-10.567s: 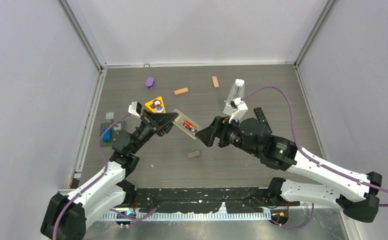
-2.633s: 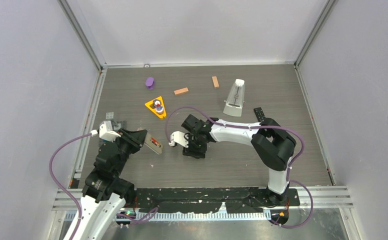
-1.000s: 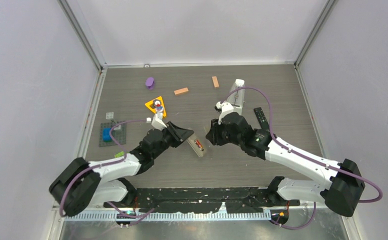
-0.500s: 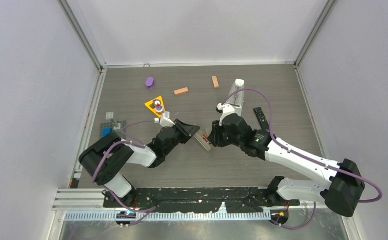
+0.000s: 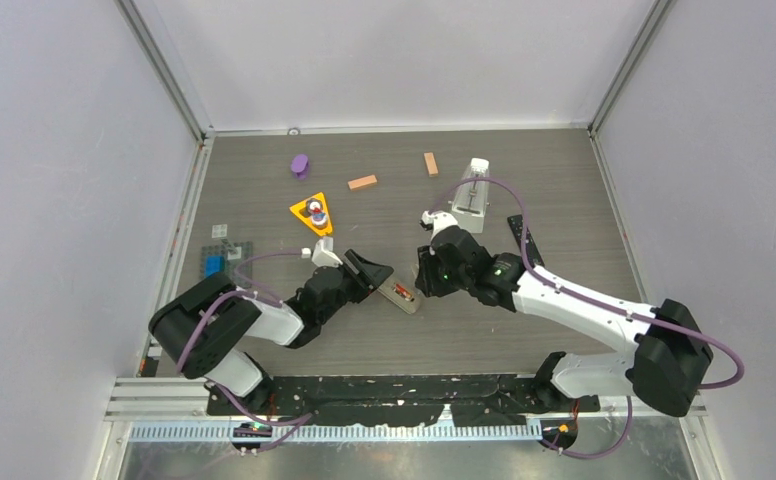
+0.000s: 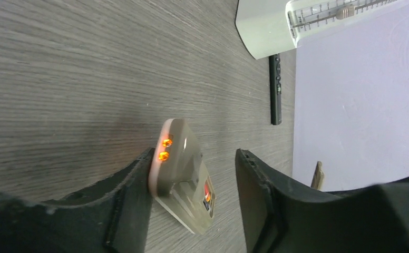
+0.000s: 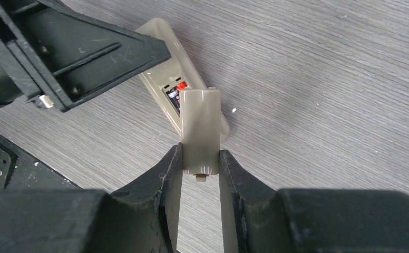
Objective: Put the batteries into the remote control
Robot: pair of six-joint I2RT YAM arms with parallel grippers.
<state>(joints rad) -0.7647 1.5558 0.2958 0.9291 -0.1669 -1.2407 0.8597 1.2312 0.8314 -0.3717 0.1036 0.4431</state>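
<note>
Batteries (image 7: 177, 94) sit in the remote control (image 7: 176, 71); right gripper (image 7: 200, 153) pinches its loose cover (image 7: 200, 124), left gripper (image 6: 194, 155) straddles it, jaws parted. Next, likely: line the cover up and close.

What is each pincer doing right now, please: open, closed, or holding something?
Left pincer: open, with the beige plastic remote control between its jaws.
Right pincer: closed on the beige rectangular plastic battery cover.

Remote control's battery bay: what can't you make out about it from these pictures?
Right wrist view: the cover, pinched in the right gripper, hides most of the bay; batteries uncountable.
Top view: remote too small for detail.
Left wrist view: remote seen end-on, bay barely showing.
</note>
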